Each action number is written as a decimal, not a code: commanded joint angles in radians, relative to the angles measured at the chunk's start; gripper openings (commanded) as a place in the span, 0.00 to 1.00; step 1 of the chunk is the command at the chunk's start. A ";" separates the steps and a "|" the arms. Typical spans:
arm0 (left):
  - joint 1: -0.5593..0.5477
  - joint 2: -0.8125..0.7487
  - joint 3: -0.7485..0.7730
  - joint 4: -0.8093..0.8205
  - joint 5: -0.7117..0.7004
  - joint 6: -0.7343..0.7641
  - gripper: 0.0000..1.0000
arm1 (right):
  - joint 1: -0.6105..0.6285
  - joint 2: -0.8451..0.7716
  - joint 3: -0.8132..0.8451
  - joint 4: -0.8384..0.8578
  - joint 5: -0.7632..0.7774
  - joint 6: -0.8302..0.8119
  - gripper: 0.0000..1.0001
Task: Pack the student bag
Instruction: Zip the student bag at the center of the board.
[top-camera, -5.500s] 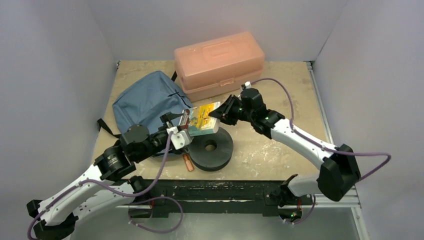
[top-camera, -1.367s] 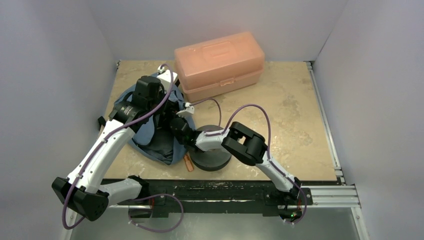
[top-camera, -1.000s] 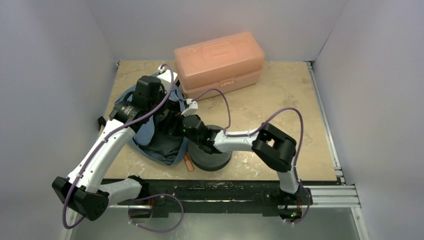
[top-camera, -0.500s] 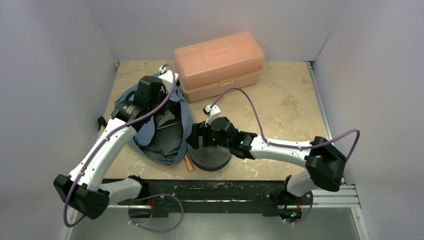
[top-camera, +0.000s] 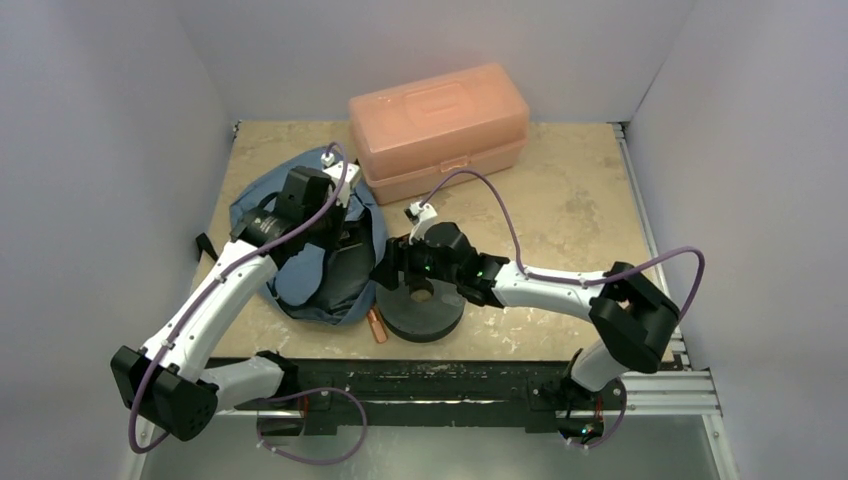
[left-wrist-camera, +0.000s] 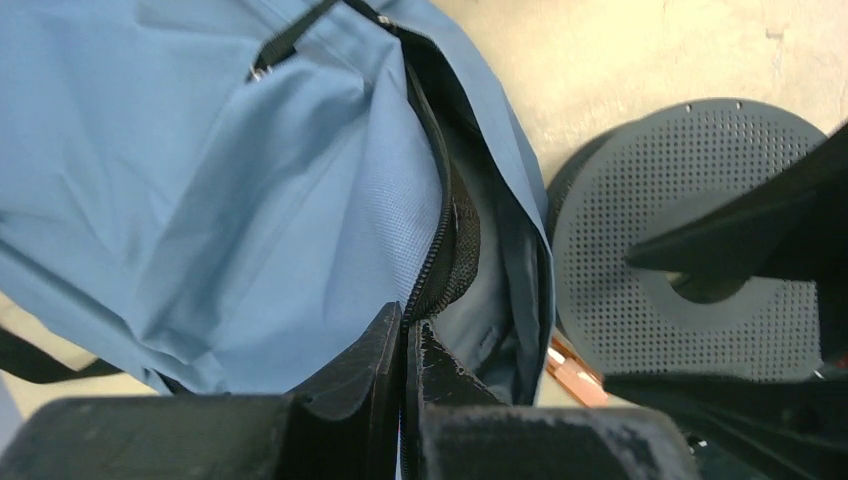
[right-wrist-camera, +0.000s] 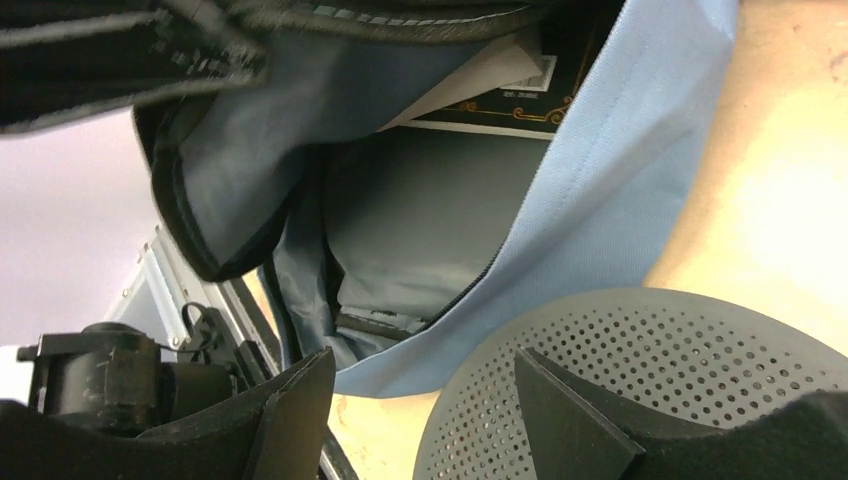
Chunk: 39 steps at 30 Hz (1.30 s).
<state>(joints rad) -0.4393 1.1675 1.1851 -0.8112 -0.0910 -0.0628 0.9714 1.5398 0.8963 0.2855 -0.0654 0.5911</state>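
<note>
Left end effector (left-wrist-camera: 405, 325) pinches the zipper edge of the bag (left-wrist-camera: 200, 200), apparently to hold its mouth open for packing; right end effector (right-wrist-camera: 422, 362) hovers wide and empty beside it.

The student bag (left-wrist-camera: 200, 180) is matt blue cloth, the disc (left-wrist-camera: 640, 200) perforated grey, the box (top-camera: 437, 120) smooth pink plastic.

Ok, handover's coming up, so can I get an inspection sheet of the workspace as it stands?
Surface: beige mottled table.
Job's things: student bag unzipped, mouth held open, printed flat item inside.
Clutter: salmon box shut at back; perforated black disc beside bag; small orange item by disc.
Grippers: left gripper shut on the bag's zipper edge; right gripper open above the disc.
Cables: purple cables loop off both arms, no snag seen.
Surroundings: plain walls on three sides; metal rail at near edge.
</note>
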 joint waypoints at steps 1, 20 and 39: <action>0.002 -0.032 -0.040 -0.052 0.067 -0.094 0.02 | -0.051 0.008 0.044 0.060 -0.061 0.054 0.70; 0.002 -0.101 -0.079 -0.110 0.039 -0.093 0.00 | -0.134 0.027 0.269 -0.124 -0.002 -0.008 0.69; 0.228 -0.296 -0.085 -0.167 0.150 -0.413 0.82 | -0.085 -0.059 0.268 -0.211 -0.004 -0.080 0.76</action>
<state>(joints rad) -0.3622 1.0351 1.0927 -0.9142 0.0772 -0.3462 0.8455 1.5604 1.1908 0.0841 -0.0696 0.5823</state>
